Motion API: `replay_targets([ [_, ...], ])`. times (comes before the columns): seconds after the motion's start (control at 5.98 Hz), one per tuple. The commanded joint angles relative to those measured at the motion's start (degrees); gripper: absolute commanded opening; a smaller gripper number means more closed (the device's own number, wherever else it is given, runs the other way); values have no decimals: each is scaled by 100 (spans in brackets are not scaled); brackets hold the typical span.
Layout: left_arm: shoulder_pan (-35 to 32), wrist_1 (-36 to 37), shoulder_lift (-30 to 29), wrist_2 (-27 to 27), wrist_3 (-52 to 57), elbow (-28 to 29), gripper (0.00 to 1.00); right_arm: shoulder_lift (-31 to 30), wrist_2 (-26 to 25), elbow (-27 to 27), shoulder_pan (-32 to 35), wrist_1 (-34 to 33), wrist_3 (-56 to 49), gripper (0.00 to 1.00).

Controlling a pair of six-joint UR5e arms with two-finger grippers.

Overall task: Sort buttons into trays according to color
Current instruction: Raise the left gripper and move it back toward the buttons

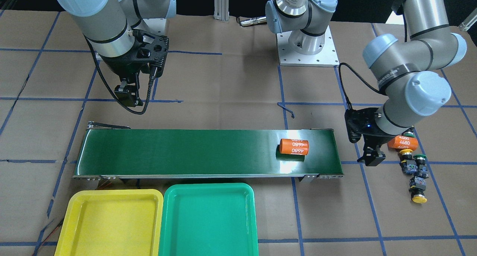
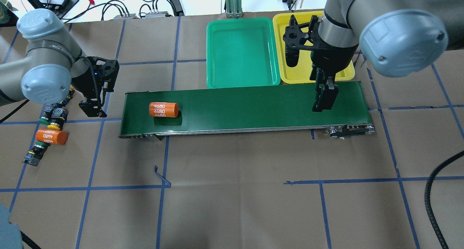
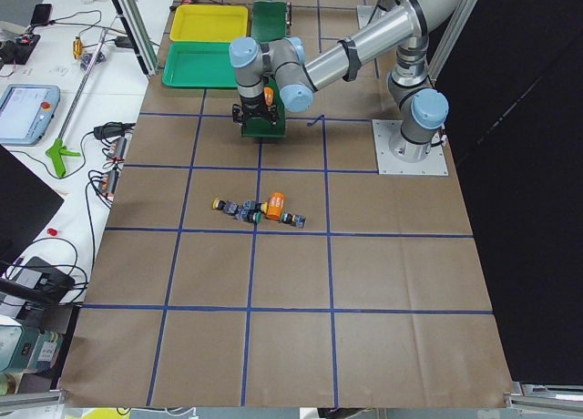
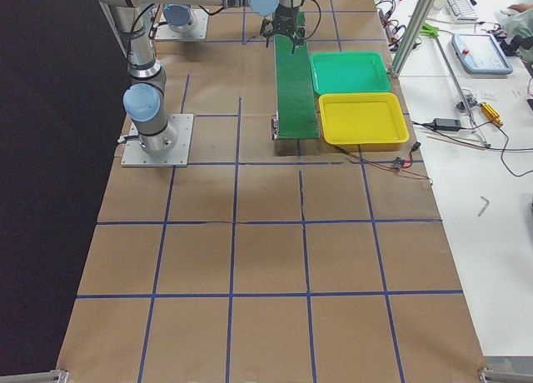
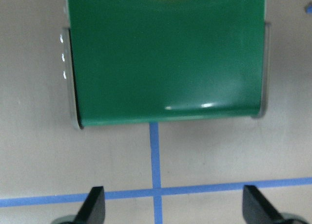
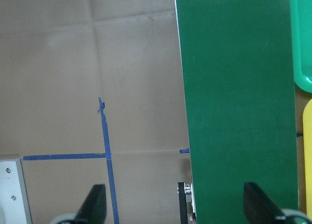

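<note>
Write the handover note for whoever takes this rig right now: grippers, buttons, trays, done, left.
Left gripper: open, empty, over the table between the conveyor belt end and the buttons.
Right gripper: open, empty, above the belt's other end.
Buttons: all unsorted on the table by the left arm, next to an orange cylinder; a second cylinder lies on the belt.
Trays: yellow tray and green tray both empty.
Done: nothing sorted.
Left: every button into the tray matching its cap colour.
</note>
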Motion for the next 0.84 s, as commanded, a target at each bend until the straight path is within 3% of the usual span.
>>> replay_targets([
  [0.0, 892, 108, -89, 12, 1507, 13, 98, -186, -22, 184, 6, -51, -225, 100],
  [0.33, 1265, 285, -47, 12, 1569, -117, 98, -187, -66, 254, 6, -60, -198, 100],
  [0.67, 2114, 417, -89, -5, 1279, -188, 98, -187, -49, 264, 6, -60, -207, 100],
])
